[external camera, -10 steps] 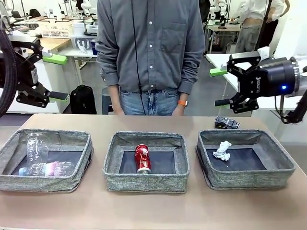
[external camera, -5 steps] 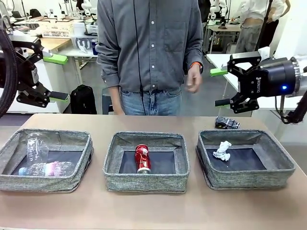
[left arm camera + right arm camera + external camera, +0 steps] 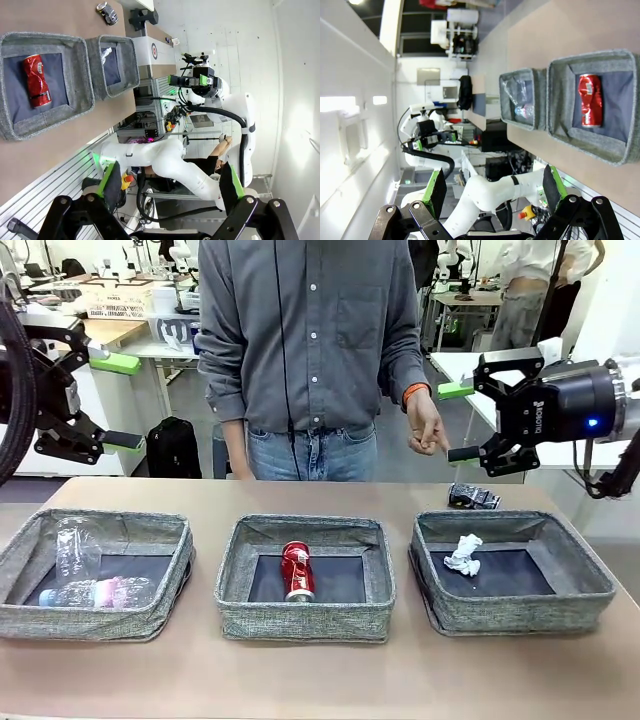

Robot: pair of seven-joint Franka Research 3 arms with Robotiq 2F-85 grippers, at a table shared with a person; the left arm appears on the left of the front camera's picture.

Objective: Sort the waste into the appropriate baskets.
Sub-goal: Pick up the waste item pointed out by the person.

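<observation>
Three grey fabric baskets stand in a row on the table. Two clear plastic bottles (image 3: 92, 590) lie in the left basket (image 3: 95, 625). A crushed red can (image 3: 296, 570) rests in the middle basket (image 3: 305, 622), also seen as red can (image 3: 37, 81) and red can (image 3: 590, 100). A crumpled white paper wad (image 3: 463, 554) sits in the right basket (image 3: 520, 612). A crushed dark can (image 3: 473, 497) lies on the table behind it. My left gripper (image 3: 118, 400) hangs open above the table's left edge. My right gripper (image 3: 457, 420) hangs open above the dark can. A person's hand (image 3: 427, 427) reaches near it.
The person stands at the table's far side in a grey shirt (image 3: 310, 330). Bare tabletop (image 3: 320, 675) runs in front of the baskets. Workbenches and other gear fill the room behind.
The person's hand came away from the hip, rose, and now lowers toward the dark can's side of the table. Neither arm has moved.
</observation>
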